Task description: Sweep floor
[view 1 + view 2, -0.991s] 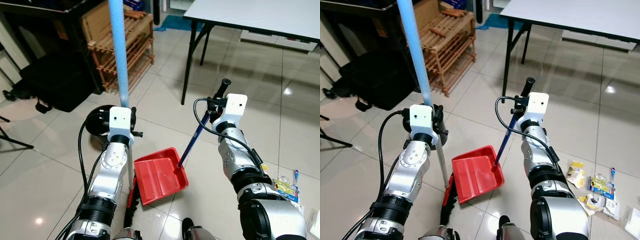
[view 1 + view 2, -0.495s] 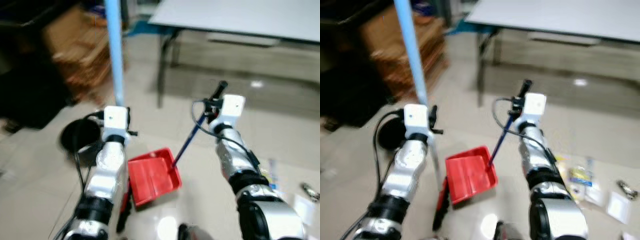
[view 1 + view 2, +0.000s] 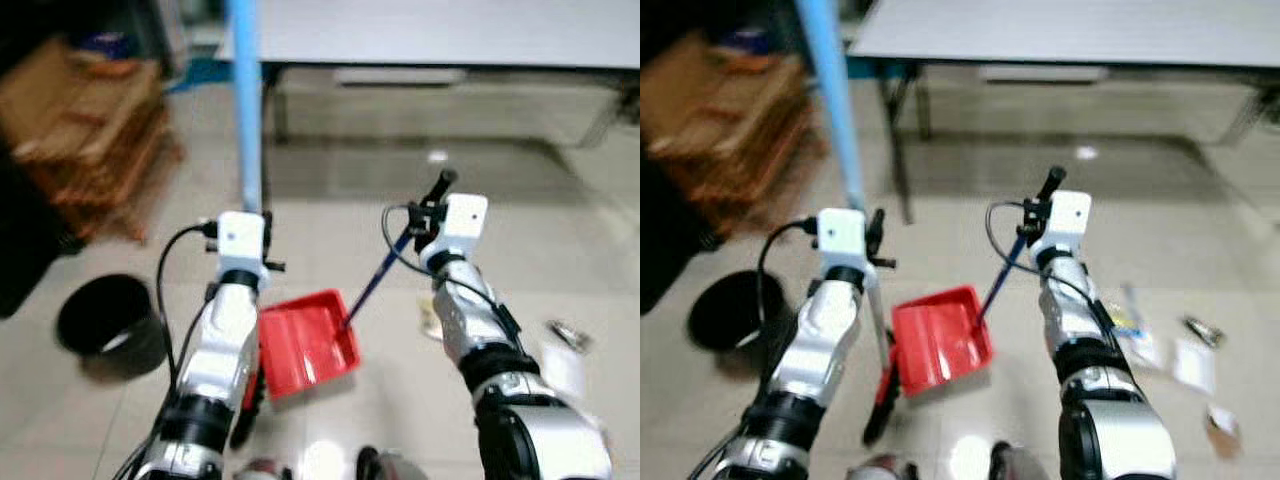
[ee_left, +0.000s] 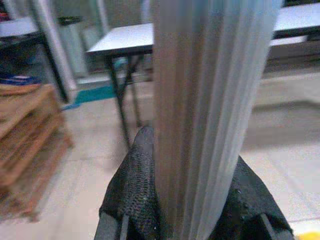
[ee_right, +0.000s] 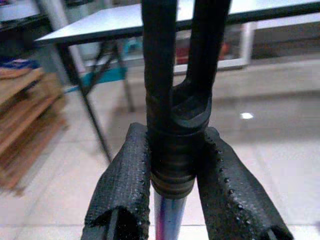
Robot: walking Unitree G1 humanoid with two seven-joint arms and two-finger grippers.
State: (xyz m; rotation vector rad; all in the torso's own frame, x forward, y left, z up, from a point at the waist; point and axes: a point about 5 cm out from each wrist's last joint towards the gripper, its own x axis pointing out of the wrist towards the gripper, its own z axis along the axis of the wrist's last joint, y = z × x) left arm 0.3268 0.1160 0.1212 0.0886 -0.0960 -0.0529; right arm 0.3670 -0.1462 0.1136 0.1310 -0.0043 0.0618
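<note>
My left gripper (image 3: 243, 238) is shut on the broom pole (image 3: 245, 100), light blue above and silver below, which stands upright. In the left wrist view the pole (image 4: 210, 100) runs between the black fingers (image 4: 132, 195). The broom's dark head (image 3: 878, 400) rests on the tiles by my feet. My right gripper (image 3: 436, 208) is shut on the black grip of the dustpan's blue handle (image 3: 385, 268). The red dustpan (image 3: 305, 345) hangs low between my arms. In the right wrist view both pads (image 5: 125, 185) clamp the grip (image 5: 172, 115). Scattered litter (image 3: 1195, 360) lies on the floor to the right.
A black round bin (image 3: 110, 320) stands on the floor at the left. Behind it is a wooden rack (image 3: 80, 150). A grey table (image 3: 450, 30) with black legs (image 3: 902, 150) spans the back. Pale glossy tiles stretch ahead under the table.
The view has swung to the right: the bin, rack and table have shifted left in the picture and the litter sits closer in. Both grippers keep their holds.
</note>
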